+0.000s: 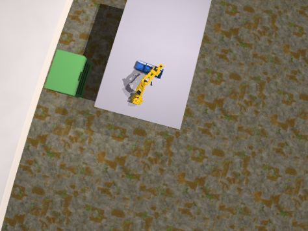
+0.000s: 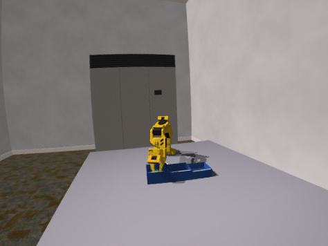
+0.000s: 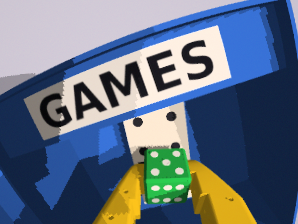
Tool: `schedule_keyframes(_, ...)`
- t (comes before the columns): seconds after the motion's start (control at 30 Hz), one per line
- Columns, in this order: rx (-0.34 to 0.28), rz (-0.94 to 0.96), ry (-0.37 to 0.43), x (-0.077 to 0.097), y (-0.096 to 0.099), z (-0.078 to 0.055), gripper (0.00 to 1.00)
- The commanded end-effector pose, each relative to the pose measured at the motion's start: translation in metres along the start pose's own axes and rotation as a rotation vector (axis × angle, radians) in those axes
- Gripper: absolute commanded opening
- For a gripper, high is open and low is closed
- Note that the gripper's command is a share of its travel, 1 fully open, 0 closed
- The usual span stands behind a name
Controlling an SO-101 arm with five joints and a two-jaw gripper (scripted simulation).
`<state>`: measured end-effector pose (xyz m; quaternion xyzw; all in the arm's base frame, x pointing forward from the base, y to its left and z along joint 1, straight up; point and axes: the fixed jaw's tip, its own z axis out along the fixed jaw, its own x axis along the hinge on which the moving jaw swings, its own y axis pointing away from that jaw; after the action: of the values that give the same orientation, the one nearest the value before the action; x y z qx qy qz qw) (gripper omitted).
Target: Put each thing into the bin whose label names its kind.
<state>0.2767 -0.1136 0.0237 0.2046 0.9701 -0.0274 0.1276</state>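
Observation:
My gripper [image 3: 167, 176] [image 2: 156, 169] is shut on a green die [image 3: 167, 165] with white pips. The die is between the fingertips over the blue bin [image 3: 251, 44] [image 2: 153, 178] whose label [image 3: 131, 82] reads GAMES. A white domino [image 3: 156, 131] with black pips lies in that bin, partly hidden behind the die. In the exterior view the fingers reach down into the leftmost bin of the joined blue row. The other bins [image 1: 140, 66] [image 2: 201, 173] are in the same row; their labels cannot be read.
A small dark thing [image 1: 151, 83] shows on the table [image 1: 162, 29] [image 2: 138, 211] beside the arm [image 1: 141, 85]; its kind cannot be told. The arm's base stands near the table's short edge. A green cabinet [image 1: 66, 72] stands on the floor beyond the table's left edge.

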Motion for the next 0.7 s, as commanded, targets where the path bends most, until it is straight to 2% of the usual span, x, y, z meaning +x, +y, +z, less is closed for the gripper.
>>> schedule_keyframes(0.0,0.002,0.017,-0.067,-0.0106,-0.0034,-0.0128,0.00)
schedule_keyframes(0.67,0.002,0.017,-0.067,-0.0096,-0.0034,-0.0080,0.00)
